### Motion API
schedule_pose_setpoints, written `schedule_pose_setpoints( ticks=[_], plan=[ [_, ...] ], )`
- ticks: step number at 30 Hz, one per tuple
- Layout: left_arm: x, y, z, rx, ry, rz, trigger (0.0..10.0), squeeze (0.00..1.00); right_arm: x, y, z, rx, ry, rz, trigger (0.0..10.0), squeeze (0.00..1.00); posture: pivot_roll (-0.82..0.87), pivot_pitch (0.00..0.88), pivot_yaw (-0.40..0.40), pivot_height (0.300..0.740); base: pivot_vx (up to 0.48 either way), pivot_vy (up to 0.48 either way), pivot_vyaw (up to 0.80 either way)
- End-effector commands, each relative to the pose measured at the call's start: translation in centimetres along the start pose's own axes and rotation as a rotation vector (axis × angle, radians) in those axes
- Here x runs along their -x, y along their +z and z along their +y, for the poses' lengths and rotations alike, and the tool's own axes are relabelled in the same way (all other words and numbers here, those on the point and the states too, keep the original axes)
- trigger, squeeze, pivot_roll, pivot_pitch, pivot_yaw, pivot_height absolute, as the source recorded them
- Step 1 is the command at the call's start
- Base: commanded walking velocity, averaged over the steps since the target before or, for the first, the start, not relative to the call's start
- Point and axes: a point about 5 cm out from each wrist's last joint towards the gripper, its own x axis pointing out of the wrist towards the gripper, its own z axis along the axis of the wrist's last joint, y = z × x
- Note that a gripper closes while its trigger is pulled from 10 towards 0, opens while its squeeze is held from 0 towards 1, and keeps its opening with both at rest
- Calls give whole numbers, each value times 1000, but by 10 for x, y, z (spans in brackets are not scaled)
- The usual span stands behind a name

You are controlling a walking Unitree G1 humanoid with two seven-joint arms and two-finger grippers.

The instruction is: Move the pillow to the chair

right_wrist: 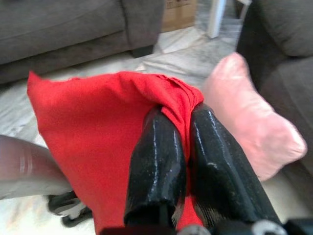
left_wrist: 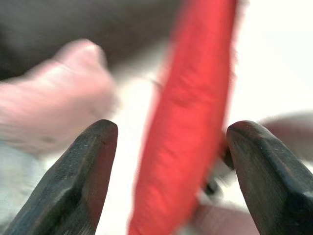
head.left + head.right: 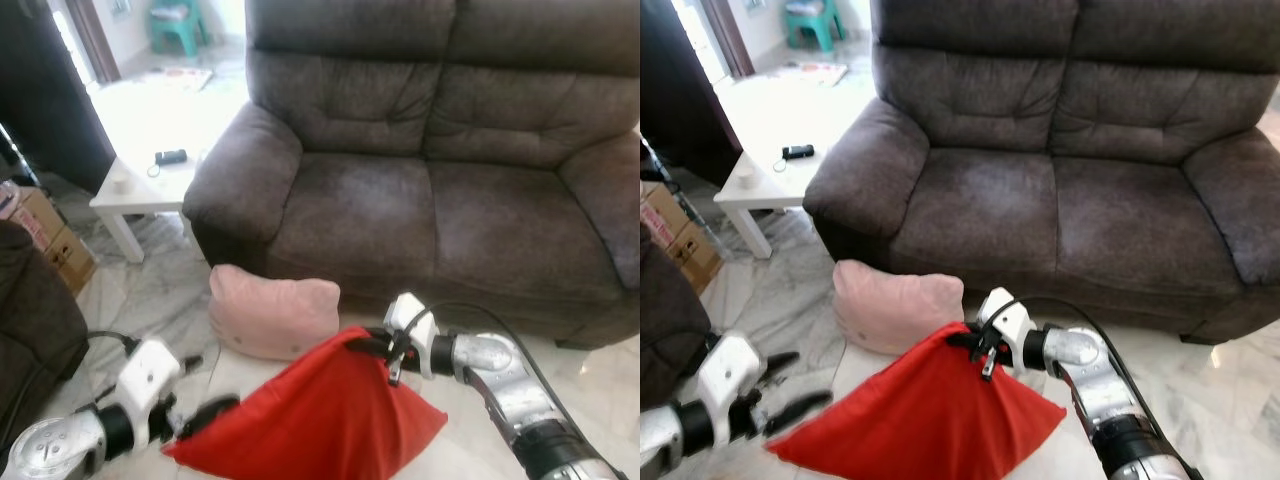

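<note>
Marble floor (image 3: 150, 300) before sofa (image 3: 430, 180): red pillow (image 3: 320, 420) hanging cornerwise, right fingers (image 1: 161, 161) clamped (left fingers (image 2: 93, 171) apart).

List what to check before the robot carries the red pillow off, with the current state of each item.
1. Right gripper shut on a corner of the red pillow: ok.
2. Left gripper closed on the pillow: not ok; its fingers stand apart with the pillow edge between them.
3. Pillow off the floor: cannot tell; its lower edge runs out of view.
4. Pink pillow apart from the red one: ok.
5. Sofa seat free of things: ok.
</note>
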Motion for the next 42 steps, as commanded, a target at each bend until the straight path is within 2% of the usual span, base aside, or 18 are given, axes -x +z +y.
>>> schedule_pose_setpoints(
  ticks=[1, 4, 8, 11, 13, 17, 23, 29, 32, 41, 42],
  plan=[
    [7, -7, -19, -22, -150, 87, 10000, 0, 1, 35, -5, 91, 22, -133, 10000, 0, 122, 20, -16, 740, 0, 0, 0],
    [13, -14, -27, -32, -214, 152, 10000, 0, 1, 37, -3, 92, 47, -135, 10000, 0, 126, 23, -14, 740, 0, 0, 0],
    [16, -23, -26, -92, -228, 211, 10000, 0, 2, 40, 1, 100, 102, -139, 10000, 0, 132, 26, -12, 740, 0, 0, 0],
    [13, -28, -16, -137, -152, 216, 10000, 0, 4, 45, 3, 100, 141, -156, 10000, 0, 127, 26, -11, 740, 0, 0, 0],
    [12, -30, -13, -145, -132, 212, 10000, 0, 6, 44, 5, 101, 180, -143, 10000, 0, 129, 28, -11, 740, 0, 0, 0],
    [12, -29, -1, -216, -57, 193, 10000, 0, 11, 41, 9, 105, 224, -122, 10000, 0, 129, 29, -12, 740, 0, 0, 0],
    [15, -28, 7, -265, -33, 172, 10000, 0, 16, 37, 14, 105, 296, -92, 10000, 0, 133, 29, -12, 740, 0, 0, 0],
    [23, -36, 11, -320, -74, 218, 10000, 0, 20, 31, 21, 127, 367, -56, 10000, 0, 139, 29, -9, 740, 0, 0, 0],
    [25, -38, 11, -315, -89, 215, 10000, 0, 22, 31, 20, 118, 380, -59, 10000, 0, 142, 28, -7, 740, 0, 0, 0],
    [21, -53, 3, -376, -180, 233, 10000, 0, 26, 39, 20, 112, 406, -104, 10000, 0, 135, 26, -4, 740, 0, 0, 0],
    [20, -57, 3, -413, -192, 248, 10000, 0, 26, 40, 20, 113, 409, -107, 10000, 0, 136, 26, -5, 740, 0, 0, 0]
  ],
)
